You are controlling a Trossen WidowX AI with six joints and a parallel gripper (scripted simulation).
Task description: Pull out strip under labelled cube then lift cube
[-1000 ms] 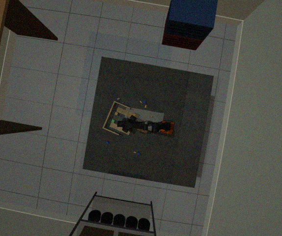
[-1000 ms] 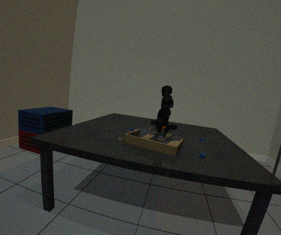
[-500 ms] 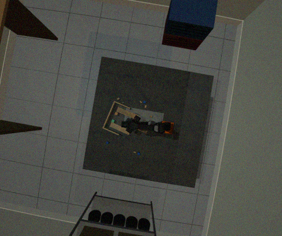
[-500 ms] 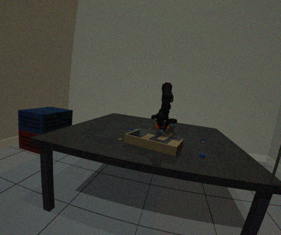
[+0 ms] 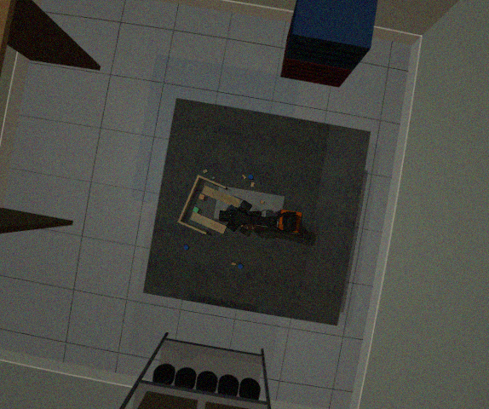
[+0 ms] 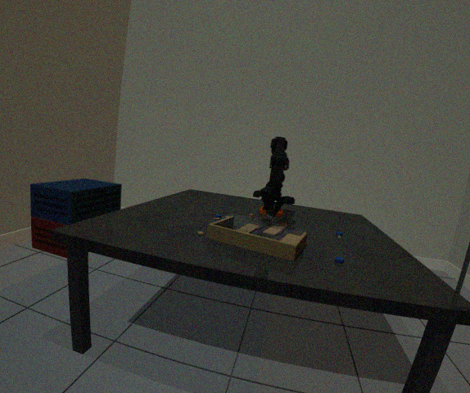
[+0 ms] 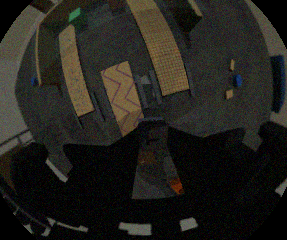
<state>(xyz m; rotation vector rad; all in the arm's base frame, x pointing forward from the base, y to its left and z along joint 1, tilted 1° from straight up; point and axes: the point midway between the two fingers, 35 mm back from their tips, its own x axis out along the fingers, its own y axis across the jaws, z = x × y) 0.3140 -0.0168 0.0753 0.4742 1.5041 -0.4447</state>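
one closed claw (image 7: 151,130), three patterned strips, one tray (image 5: 188,198) (image 6: 252,243)

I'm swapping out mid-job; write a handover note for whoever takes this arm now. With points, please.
Gripper (image 5: 245,218) (image 6: 274,214) (image 7: 151,130): shut, apparently on the near end of the zigzag strip (image 6: 274,229) (image 7: 122,95).
Speckled strip (image 5: 208,221) (image 6: 293,238) (image 7: 75,70) and checked strip (image 5: 221,194) (image 6: 248,228) (image 7: 163,50): either side of it.
Green cube (image 5: 195,210) (image 7: 75,16) and orange cube (image 5: 201,196) (image 7: 117,5): by the far wall; labels unreadable.
Done: zigzag strip looks largely out.
Left: release it, confirm the labelled cube, lift it.
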